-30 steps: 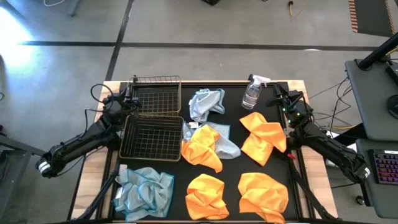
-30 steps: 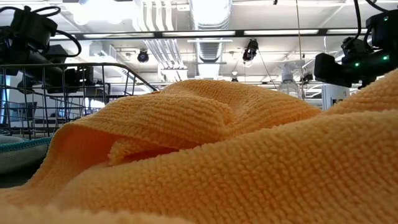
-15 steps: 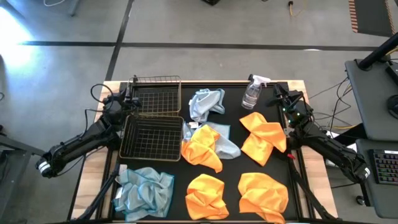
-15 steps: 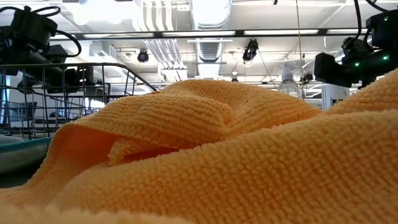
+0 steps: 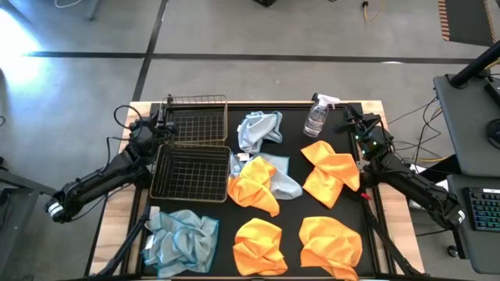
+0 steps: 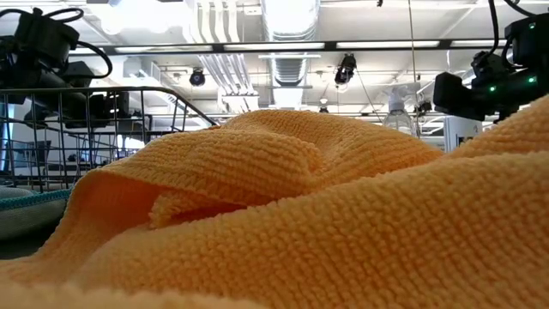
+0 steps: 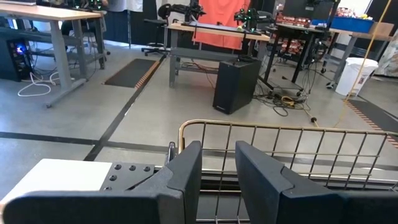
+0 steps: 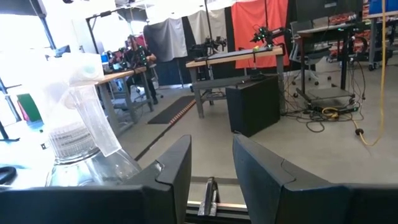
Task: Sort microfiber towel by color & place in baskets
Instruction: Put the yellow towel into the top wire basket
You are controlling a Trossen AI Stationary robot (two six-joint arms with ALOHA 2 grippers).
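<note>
Lying spread over the dark table [image 5: 367,234]: four orange towels [image 5: 259,243] and three pale blue-grey towels [image 5: 182,238], none in either of the two wire baskets [image 5: 191,173], which sit side by side at the left, one [image 5: 195,119] farther back. Standing just beside the right gripper [image 5: 348,115] at the back right corner: a clear spray bottle [image 5: 316,117]. Hovering at the far basket's left edge: the left gripper [image 5: 162,122], jaws slightly spread with a narrow gap, holding nothing. Same for the right: jaws a little apart, empty, near the bottle.
</note>
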